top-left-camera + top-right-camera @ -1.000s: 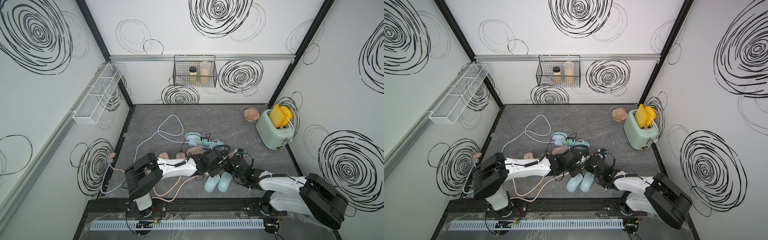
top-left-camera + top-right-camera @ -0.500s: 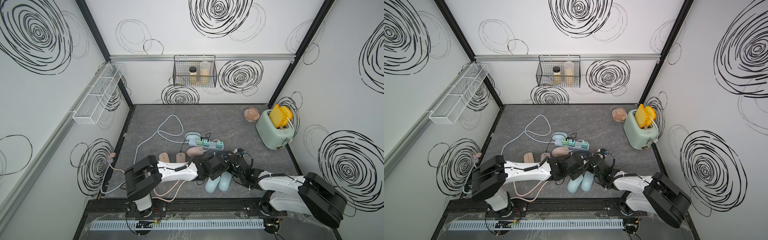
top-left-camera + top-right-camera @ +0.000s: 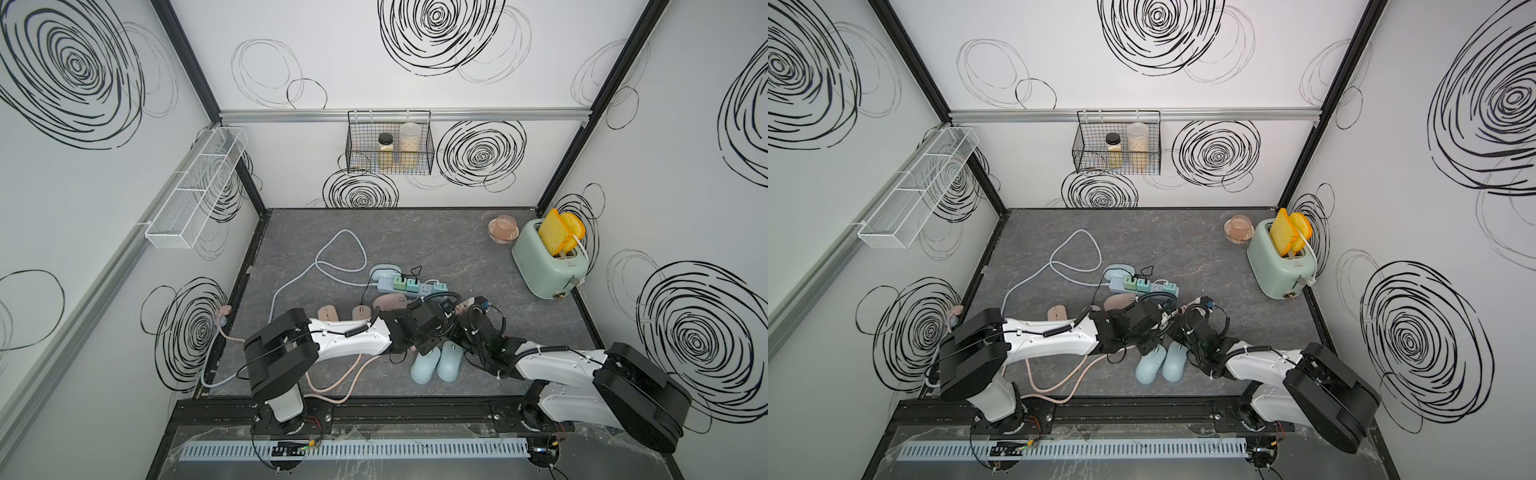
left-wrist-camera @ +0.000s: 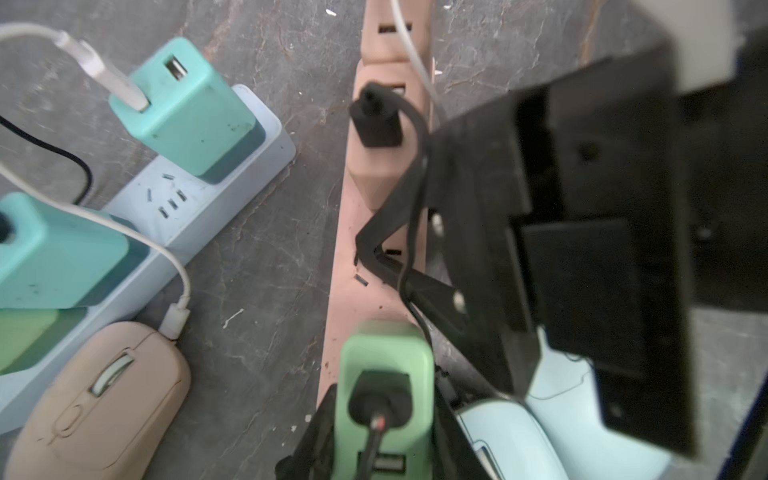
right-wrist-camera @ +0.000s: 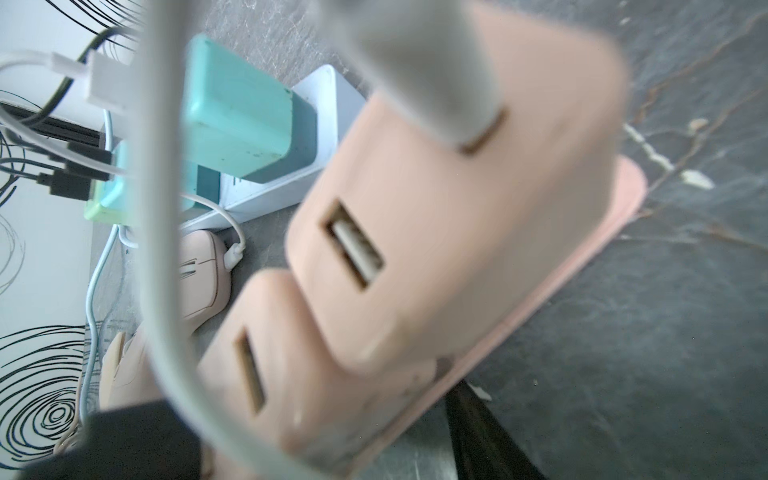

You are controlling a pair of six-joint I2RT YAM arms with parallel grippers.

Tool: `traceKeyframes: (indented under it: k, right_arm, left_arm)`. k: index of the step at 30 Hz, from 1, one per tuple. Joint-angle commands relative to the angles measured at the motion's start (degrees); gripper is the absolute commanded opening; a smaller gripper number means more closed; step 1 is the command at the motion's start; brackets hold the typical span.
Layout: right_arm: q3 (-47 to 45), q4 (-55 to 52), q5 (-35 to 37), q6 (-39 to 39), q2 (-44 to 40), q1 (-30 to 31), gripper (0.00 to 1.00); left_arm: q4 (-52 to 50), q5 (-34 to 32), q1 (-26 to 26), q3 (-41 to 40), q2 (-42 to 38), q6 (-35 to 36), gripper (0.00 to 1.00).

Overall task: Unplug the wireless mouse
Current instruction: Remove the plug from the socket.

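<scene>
In the left wrist view my left gripper [image 4: 384, 440] is shut on a light-green charger [image 4: 386, 374] that stands on a pink power strip [image 4: 357, 249], with a black cable running out of the charger. Two light-blue mice [image 3: 438, 363] lie side by side just in front of both grippers, and I cannot tell which mouse that cable reaches. My right gripper [image 5: 311, 440] straddles the same pink strip [image 5: 573, 249] from the other side, beside the pink chargers [image 5: 415, 208]. In both top views the left gripper [image 3: 1152, 328] and right gripper [image 3: 1179, 328] meet there.
A blue power strip [image 3: 409, 286] with teal chargers lies just behind, a pink mouse [image 4: 95, 403] beside it. Two more pink mice [image 3: 328, 312] sit to the left. Cables loop across the floor. A green toaster [image 3: 548, 266] and small bowl [image 3: 503, 228] stand at the back right.
My left arm has shifted only a little. The right arm has barely moved.
</scene>
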Motion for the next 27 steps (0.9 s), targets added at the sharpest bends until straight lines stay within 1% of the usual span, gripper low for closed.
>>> traceKeyframes:
  k: [1,2,4,6,7,13,16,19,21,23,27]
  right_arm:
    - [-3.6,-14.7,-1.6,1.0,4.1,0.1,0.59]
    - [-3.5,-14.8,-1.6,1.0,4.1,0.1,0.59]
    - [-3.5,-14.8,-1.7,1.0,4.2,0.1,0.59]
    - [-3.5,-14.8,-1.6,1.0,4.2,0.0,0.59]
    - [-3.6,-14.8,-1.6,1.0,4.2,0.0,0.59]
    - [-3.0,-14.5,-1.7,0.3,4.6,-0.2,0.60]
    - [-2.5,-14.0,-1.9,-0.9,4.1,-0.2,0.64]
    - [-2.8,-12.0,-2.1,-3.0,2.3,-0.3,0.71]
    - [-3.3,-11.1,-2.0,-4.5,0.0,-0.3,0.78]
    - [-3.6,-11.1,-1.7,-5.7,-3.2,-0.3,0.82]
    - [-3.4,-14.9,-0.1,-6.8,-11.0,-0.3,0.86]
  left_arm:
    - [11.1,-13.4,-2.5,1.7,-4.0,4.1,0.00]
    - [11.3,-12.5,-2.4,1.5,-3.9,4.0,0.00]
    - [10.2,-4.6,-0.1,1.9,-3.7,1.2,0.00]
    - [9.4,4.8,3.1,2.2,-4.1,-2.1,0.00]
    - [8.8,7.1,4.1,2.5,-4.2,-3.3,0.00]
    - [8.2,8.8,6.5,3.2,-7.4,-5.8,0.00]
    - [8.5,10.0,9.0,2.4,-10.3,-8.5,0.00]
    - [8.9,12.1,12.4,0.8,-12.9,-10.8,0.00]
    - [9.8,12.9,14.2,-1.2,-15.0,-12.2,0.00]
    - [10.8,13.1,15.4,-3.2,-17.1,-13.4,0.00]
    - [11.2,13.4,17.6,-5.4,-19.3,-14.8,0.00]
